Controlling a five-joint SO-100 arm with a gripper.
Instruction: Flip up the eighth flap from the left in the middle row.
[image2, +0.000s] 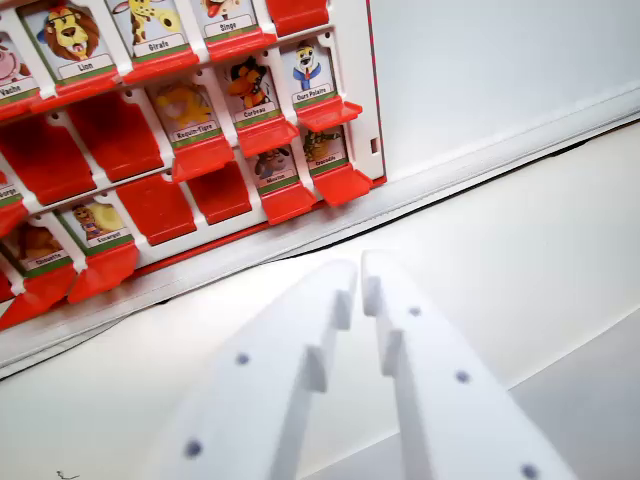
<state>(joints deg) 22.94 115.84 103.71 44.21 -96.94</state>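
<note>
The white gripper (360, 268) hovered nearly clenched and empty, well short of the red flap board (190, 140) at far left (most flaps (297, 72) were folded down, several were flipped up).

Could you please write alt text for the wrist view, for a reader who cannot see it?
A white gripper, its fingers nearly together and holding nothing, hangs over a pale surface short of a red and white flap game board at the wrist view's upper left. Some flaps are folded down showing animal cards such as Lion; others are flipped up, showing only red.
</note>
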